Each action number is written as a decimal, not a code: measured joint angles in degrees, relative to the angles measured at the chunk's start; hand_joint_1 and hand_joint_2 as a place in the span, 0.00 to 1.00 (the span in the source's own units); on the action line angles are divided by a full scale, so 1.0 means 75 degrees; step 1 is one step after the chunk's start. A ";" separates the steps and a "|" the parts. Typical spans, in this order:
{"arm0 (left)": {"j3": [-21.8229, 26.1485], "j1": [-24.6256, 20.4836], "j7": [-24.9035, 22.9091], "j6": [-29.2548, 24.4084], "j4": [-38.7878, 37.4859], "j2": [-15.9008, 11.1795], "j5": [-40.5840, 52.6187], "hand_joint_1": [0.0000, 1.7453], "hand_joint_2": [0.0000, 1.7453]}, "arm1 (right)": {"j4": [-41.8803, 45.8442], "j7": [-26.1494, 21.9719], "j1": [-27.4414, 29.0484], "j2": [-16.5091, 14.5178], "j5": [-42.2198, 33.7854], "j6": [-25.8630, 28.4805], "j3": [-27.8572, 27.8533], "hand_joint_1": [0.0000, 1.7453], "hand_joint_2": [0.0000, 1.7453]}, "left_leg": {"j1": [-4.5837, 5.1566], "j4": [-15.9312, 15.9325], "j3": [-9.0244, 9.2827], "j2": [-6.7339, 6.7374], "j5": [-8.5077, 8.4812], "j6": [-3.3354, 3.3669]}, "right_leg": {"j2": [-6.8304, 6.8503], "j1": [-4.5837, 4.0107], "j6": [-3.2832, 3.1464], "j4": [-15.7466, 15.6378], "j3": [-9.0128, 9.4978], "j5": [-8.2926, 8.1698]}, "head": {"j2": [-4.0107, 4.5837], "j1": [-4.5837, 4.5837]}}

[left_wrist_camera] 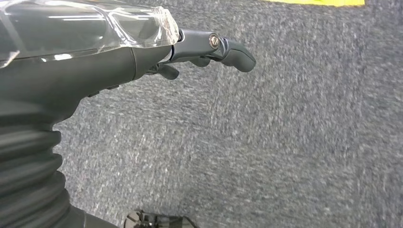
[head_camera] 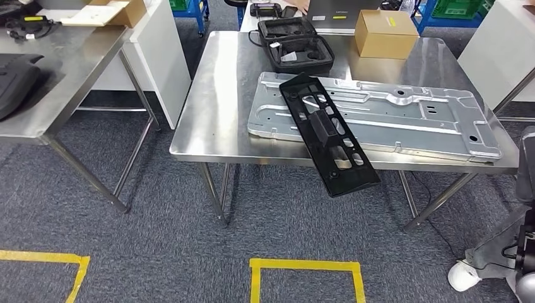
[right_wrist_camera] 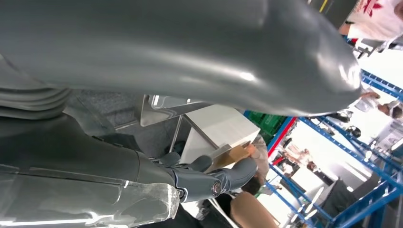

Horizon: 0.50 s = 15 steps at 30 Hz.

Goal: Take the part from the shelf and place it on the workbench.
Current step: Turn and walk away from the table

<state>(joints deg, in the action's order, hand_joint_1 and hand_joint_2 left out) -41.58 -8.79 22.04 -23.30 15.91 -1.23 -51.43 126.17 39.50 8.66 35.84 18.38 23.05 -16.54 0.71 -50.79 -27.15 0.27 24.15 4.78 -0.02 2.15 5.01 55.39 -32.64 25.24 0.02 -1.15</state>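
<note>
Left hand [left_wrist_camera: 209, 50]: fingers loosely curled, holding nothing, above grey carpet [left_wrist_camera: 285, 142].
Right hand [right_wrist_camera: 209, 178]: fingers slightly bent, holding nothing.
Black part [head_camera: 327, 134]: well apart from both hands' fingers, lying across the silver plate [head_camera: 404, 113], its near end overhanging the tabletop [head_camera: 221, 107] edge.
Cardboard box [head_camera: 385, 33]: far side of tabletop.

Even overhead light leaves the head view bright and sharp. The steel table [head_camera: 221, 95] shows soft glare around the silver plate [head_camera: 404, 120], and faint shadows fall beneath the table. Carpet in the left wrist view is soft in places. The right wrist view's background is overexposed.
</note>
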 joint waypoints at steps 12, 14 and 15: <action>0.0001 0.0016 0.0031 -0.0044 0.0000 0.0022 -0.0044 0.00 1.00 | 0.0004 0.0000 -0.0046 0.0018 0.0228 0.0052 0.0047 0.00 0.00 | 0.0129 -0.0272 -0.0581 0.0009 -0.0363 -0.0095 | -0.0023 -0.0046 -0.0149 -0.0443 0.0818 0.0193 | 0.0000 0.0007; -0.0001 0.0024 0.0036 -0.0047 0.0000 0.0026 -0.0064 0.00 1.00 | 0.0004 0.0000 -0.0089 0.0024 0.0309 0.0030 0.0093 0.00 0.00 | 0.0087 -0.0462 -0.0701 -0.0001 -0.0222 -0.0184 | -0.0012 -0.0035 -0.0261 -0.0422 0.0727 0.0115 | 0.0000 0.0007; -0.0001 0.0025 0.0040 -0.0047 0.0000 0.0028 -0.0071 0.00 1.00 | 0.0004 -0.0001 -0.0116 0.0031 0.0346 0.0010 0.0118 0.00 0.00 | 0.0058 -0.0772 -0.0837 -0.0007 0.0015 -0.0240 | -0.0005 -0.0023 -0.0315 -0.0426 0.0673 0.0065 | 0.0000 0.0007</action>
<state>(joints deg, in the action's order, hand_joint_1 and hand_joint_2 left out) -41.59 -8.60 22.34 -23.65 15.91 -1.02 -51.97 126.20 39.49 7.80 36.07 20.97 23.12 -15.66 1.15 -56.58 -33.42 0.22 24.25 2.98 -0.06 1.97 2.64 52.19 -27.60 25.73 0.02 -1.10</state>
